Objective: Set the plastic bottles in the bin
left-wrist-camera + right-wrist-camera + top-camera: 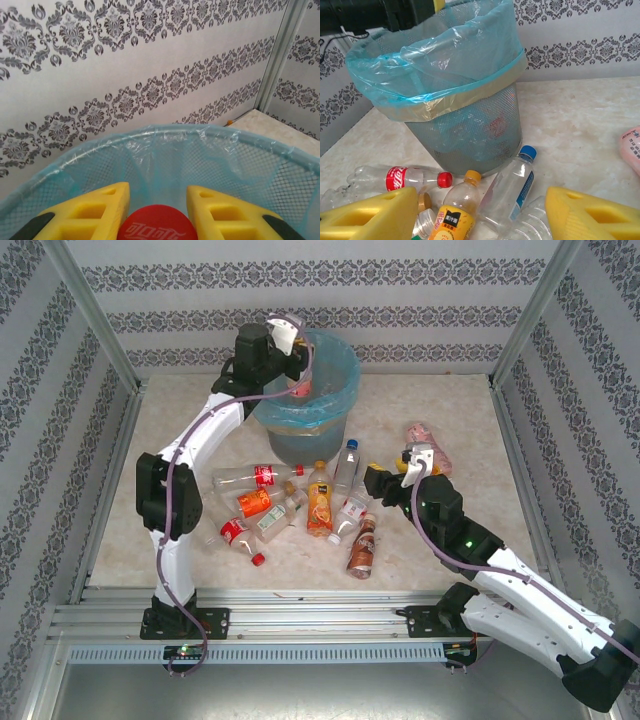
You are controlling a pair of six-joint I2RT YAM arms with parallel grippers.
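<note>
1. The left gripper (158, 200) pinches a red-labelled cola bottle (156, 227), its yellow fingers (100, 212) pressed against the bottle's sides.
2. It holds the bottle inside the rim of the bin (215, 131), over the light-blue bag liner (165, 160). A release from here should drop the bottle straight in.
3. Seen from above, the left arm stretches to the far side of the table (460, 430). This puts the left gripper (299, 382) above the bin (345, 365).
4. The right gripper (481, 196) is spread and holds nothing, hovering well above the table just to the right of the heap and facing the bin (470, 125).
5. A blue-capped clear bottle (512, 182) lies below its gap, with an orange juice bottle (457, 210) just beside it. Either looks like a likely next pick.
6. The other bottles lie on their sides in a cluster just in front of the bin, between the arms. Among them are a second cola bottle (255, 477) and a brown-labelled bottle (362, 548).
7. Dim shapes show through the bin's mesh, so some bottles are probably in already, but most of the work remains.
</note>
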